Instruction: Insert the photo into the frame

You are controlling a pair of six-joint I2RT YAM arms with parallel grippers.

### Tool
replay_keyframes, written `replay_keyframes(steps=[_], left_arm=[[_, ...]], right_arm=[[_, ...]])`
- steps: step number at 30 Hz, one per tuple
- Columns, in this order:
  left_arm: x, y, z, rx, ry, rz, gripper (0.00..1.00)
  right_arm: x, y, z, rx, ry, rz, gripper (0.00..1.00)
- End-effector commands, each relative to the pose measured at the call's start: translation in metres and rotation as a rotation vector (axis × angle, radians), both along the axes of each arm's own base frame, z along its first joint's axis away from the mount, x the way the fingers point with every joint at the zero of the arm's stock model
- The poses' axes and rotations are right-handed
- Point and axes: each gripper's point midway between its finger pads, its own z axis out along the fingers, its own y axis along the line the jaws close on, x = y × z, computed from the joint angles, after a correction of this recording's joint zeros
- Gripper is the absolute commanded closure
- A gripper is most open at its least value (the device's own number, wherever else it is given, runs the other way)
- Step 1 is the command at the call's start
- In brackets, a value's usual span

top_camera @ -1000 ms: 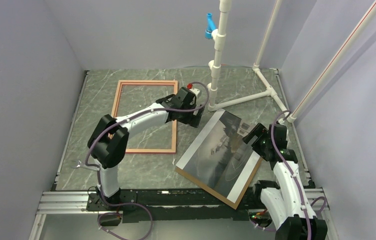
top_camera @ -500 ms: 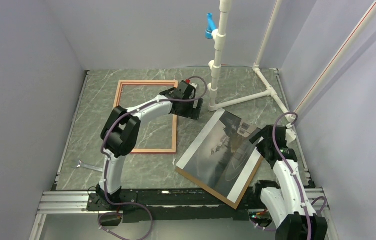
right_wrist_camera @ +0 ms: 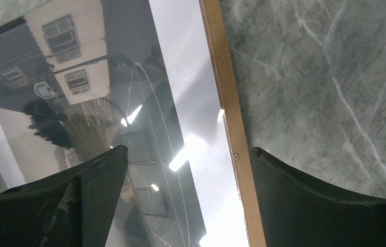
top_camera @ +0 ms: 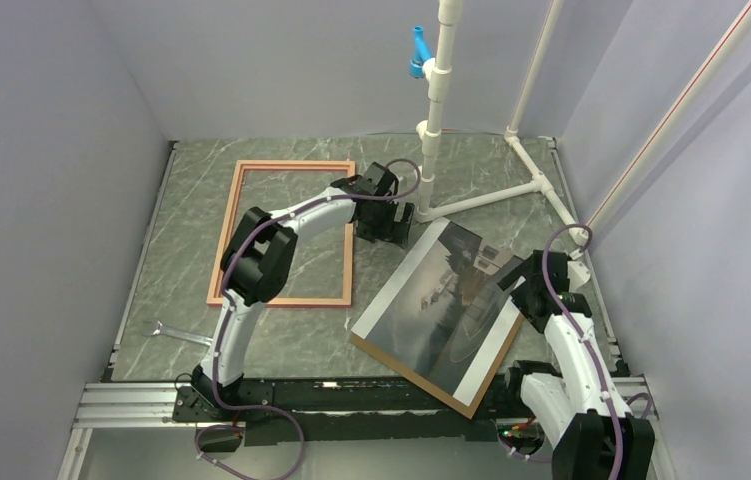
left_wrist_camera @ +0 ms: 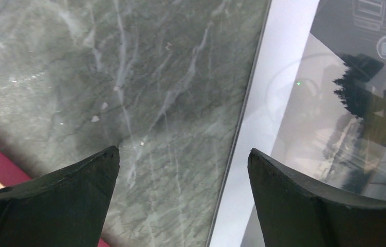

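The photo [top_camera: 441, 300], a dark cloudy landscape with white bands, lies face up and skewed on a brown backing board [top_camera: 413, 377] at the right of the table. The salmon frame [top_camera: 291, 300] lies flat to its left with bare marble inside it. My left gripper [top_camera: 392, 224] hovers open between the frame and the photo's upper left edge. In the left wrist view its fingertips [left_wrist_camera: 183, 152] straddle bare marble and the photo's white band [left_wrist_camera: 283, 77]. My right gripper [top_camera: 513, 284] is open over the photo's right edge. In the right wrist view it [right_wrist_camera: 189, 150] spans the photo [right_wrist_camera: 103, 103] and the board's strip [right_wrist_camera: 226, 103].
A white pipe stand [top_camera: 431, 130] with a blue clip [top_camera: 417, 50] rises at the back right, its feet spreading toward the photo. A small metal tool [top_camera: 176, 333] lies near the front left. Walls close in on three sides, and an aluminium rail [top_camera: 131, 400] runs along the near edge.
My left arm has lowered its open gripper a little between the frame's right side and the photo's upper left edge. The right gripper has drifted slightly toward the front. Photo and frame stayed put.
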Motion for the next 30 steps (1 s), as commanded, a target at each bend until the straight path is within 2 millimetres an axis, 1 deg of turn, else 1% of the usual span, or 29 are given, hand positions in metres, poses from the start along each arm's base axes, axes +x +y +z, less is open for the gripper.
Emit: replay_keyframes(steps=[1,8,12,17,18,20,26,30], left_arm=[[-0.019,-0.013,0.001,-0.050,0.100,-0.019,0.02],[-0.048,-0.019,-0.003,-0.067,0.203,-0.021,0.03],[-0.072,-0.035,-0.001,-0.130,0.265,-0.059,0.04],[-0.102,-0.052,0.002,-0.202,0.330,-0.092,0.05],[-0.105,-0.055,0.006,-0.226,0.327,-0.098,0.06],[-0.115,-0.056,0.009,-0.253,0.333,-0.100,0.07],[-0.141,-0.057,0.025,-0.302,0.324,-0.115,0.10],[-0.156,-0.050,0.025,-0.293,0.317,-0.101,0.12]], right_arm=[[-0.002,0.004,-0.010,0.038,0.021,-0.011,0.10],[-0.009,0.023,-0.033,0.146,0.049,0.005,0.11],[-0.011,0.031,-0.041,0.181,0.067,0.024,0.11],[-0.012,0.036,-0.043,0.202,0.069,0.050,0.12],[-0.011,0.037,-0.043,0.203,0.066,0.059,0.12],[-0.010,0.037,-0.043,0.196,0.062,0.076,0.12],[-0.012,0.052,-0.047,0.244,0.085,0.180,0.13],[-0.015,0.060,-0.047,0.273,0.081,0.218,0.14]])
